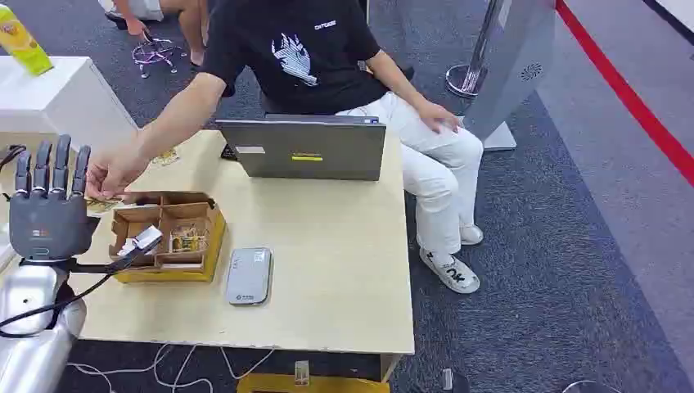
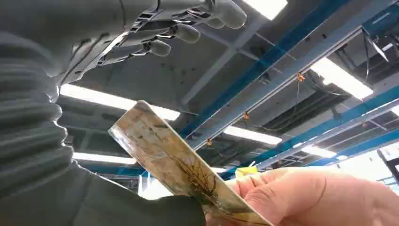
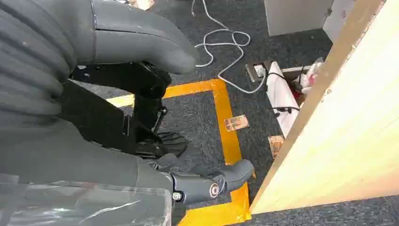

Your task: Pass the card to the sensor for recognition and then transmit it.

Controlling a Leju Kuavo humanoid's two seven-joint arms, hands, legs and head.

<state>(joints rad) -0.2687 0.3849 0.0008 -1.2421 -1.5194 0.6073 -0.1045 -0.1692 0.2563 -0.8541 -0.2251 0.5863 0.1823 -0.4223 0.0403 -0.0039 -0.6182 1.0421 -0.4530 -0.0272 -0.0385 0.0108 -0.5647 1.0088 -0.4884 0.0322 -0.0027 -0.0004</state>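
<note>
My left hand (image 1: 49, 205) is raised at the table's left edge, fingers straight up and spread. In the left wrist view a tan patterned card (image 2: 174, 165) stands across my palm, below my stretched fingers (image 2: 183, 33). A person's hand (image 2: 306, 197) pinches the card's far end, and my thumb (image 2: 141, 207) lies against its lower edge. The person's hand (image 1: 114, 172) reaches in over the table beside mine. The grey flat sensor (image 1: 249, 275) lies on the table, right of the box. My right hand (image 3: 202, 183) hangs beside the table edge, holding nothing.
A cardboard box (image 1: 168, 233) on a yellow tray sits between my left hand and the sensor. A grey laptop (image 1: 303, 149) stands at the table's (image 1: 344, 270) far side, with a seated person behind it. Cables (image 3: 221, 42) and yellow floor tape (image 3: 226, 122) lie below the table.
</note>
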